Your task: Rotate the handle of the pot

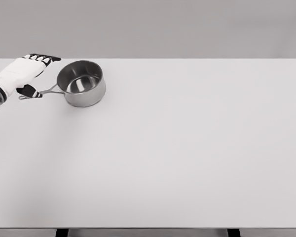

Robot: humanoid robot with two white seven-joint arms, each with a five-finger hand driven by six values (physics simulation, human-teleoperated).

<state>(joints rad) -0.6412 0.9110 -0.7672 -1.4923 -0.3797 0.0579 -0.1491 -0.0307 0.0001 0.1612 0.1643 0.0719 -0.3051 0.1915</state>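
Steel saucepan [82, 83] upright at far-left of white table [187, 158], handle [39, 92] pointing left toward table edge.

Left hand [23, 71] above handle end, fingers extended toward pan, thumb down beside handle; nothing clasped, hand released. Contact with handle: cannot tell. Right hand not visible.

Risks (judgement): handle thin, grip end small, so fingers may slip off. Sideways push could slide whole pan instead of turning it. Pan near left edge, so outward swing could carry handle over edge.

Surroundings: no other objects; nothing blocks swing.
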